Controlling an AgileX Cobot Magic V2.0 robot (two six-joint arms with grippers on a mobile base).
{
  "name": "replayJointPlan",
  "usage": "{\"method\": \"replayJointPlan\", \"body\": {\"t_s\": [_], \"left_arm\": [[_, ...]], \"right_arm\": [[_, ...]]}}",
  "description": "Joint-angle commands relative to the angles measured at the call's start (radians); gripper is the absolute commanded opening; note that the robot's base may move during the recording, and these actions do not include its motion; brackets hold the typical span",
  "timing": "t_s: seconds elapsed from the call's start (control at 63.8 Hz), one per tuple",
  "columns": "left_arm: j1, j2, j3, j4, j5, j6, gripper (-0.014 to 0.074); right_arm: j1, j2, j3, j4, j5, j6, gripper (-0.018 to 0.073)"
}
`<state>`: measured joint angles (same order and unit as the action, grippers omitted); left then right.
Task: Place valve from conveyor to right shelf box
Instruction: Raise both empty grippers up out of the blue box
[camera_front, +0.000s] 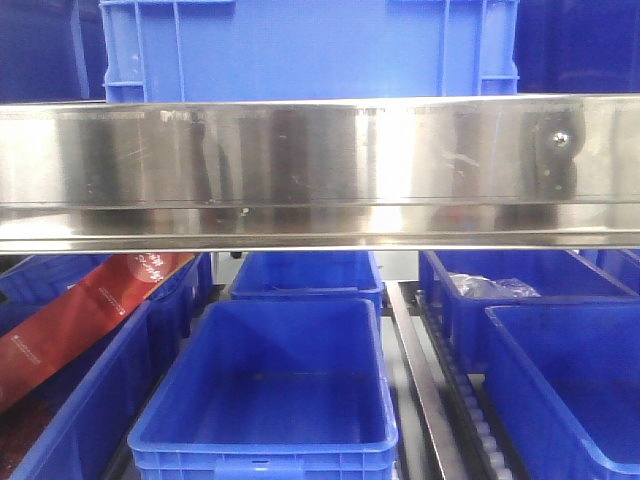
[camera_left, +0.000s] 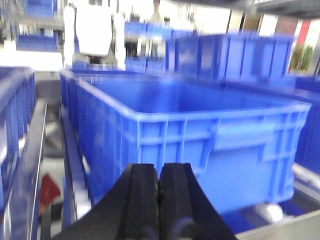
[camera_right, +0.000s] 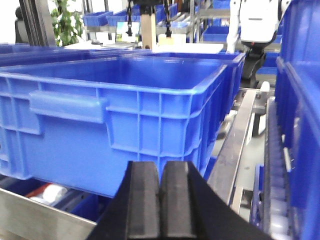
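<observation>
Neither the valve nor the conveyor shows in any view. My left gripper (camera_left: 159, 172) is shut, its black pads pressed together with nothing between them, low in front of a large blue box (camera_left: 200, 135). My right gripper (camera_right: 160, 172) is also shut and empty, below the near wall of a blue box (camera_right: 125, 115) standing ahead and to the left. In the front view no gripper appears. That view looks down on blue shelf boxes: one in the centre (camera_front: 270, 380) and one at the right (camera_front: 570, 380), both with nothing visible inside.
A shiny steel shelf beam (camera_front: 320, 170) crosses the front view, with a blue crate (camera_front: 310, 45) above it. A red package (camera_front: 80, 310) lies in the left boxes. A back-right box (camera_front: 495, 288) holds clear plastic bags. Roller rails (camera_front: 470, 410) run between the boxes.
</observation>
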<state>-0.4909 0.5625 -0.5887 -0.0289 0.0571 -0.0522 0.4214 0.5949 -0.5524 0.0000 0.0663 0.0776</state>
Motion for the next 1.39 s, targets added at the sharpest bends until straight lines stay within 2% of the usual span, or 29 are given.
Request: {"method": "replayJointPlan", "body": {"t_s": [0.0,0.376,0.47,0.564,0.642,0.752,0.862,1.159,1.206,1.379], "left_arm": [[-0.008,-0.03,0.001,-0.007,-0.037,0.001,-0.0111],[-0.008,-0.04,0.001,-0.007,-0.066,0.001,-0.0111],[-0.008,-0.04,0.001,-0.007,-0.066,0.001,-0.0111],[-0.008,-0.04,0.001,-0.007,-0.068,0.001,-0.0111],[-0.008,-0.04,0.001,-0.007,-0.068,0.001,-0.0111],[-0.008,-0.04,0.001,-0.007,-0.068,0.001,-0.0111],[-0.008,-0.04,0.001,-0.007,-0.068,0.001,-0.0111],[-0.008,-0.04,0.001,-0.007,-0.068,0.001,-0.0111],[-0.008,-0.04,0.001,-0.007,-0.068,0.001,-0.0111],[-0.008,-0.04,0.001,-0.007,-0.076,0.001,-0.0111]], "right_arm": [[0.001,-0.036,0.001,0.0,0.024,0.001,-0.0166],[0.001,-0.059,0.001,0.0,0.016,0.001,-0.0166],[-0.015,-0.07,0.029,0.0,-0.049,0.001,-0.0166],[-0.079,-0.116,0.108,-0.005,-0.147,0.001,-0.0166],[-0.173,-0.184,0.2,-0.005,-0.208,0.001,-0.0166],[-0.276,-0.274,0.311,-0.005,-0.158,0.001,-0.0166],[-0.332,-0.351,0.394,-0.005,-0.126,0.001,-0.0166],[-0.337,-0.595,0.552,-0.005,-0.126,0.001,-0.0166],[-0.337,-0.595,0.552,-0.005,-0.084,0.001,-0.0166],[-0.331,-0.595,0.552,-0.005,-0.074,0.001,-0.0166]]}}
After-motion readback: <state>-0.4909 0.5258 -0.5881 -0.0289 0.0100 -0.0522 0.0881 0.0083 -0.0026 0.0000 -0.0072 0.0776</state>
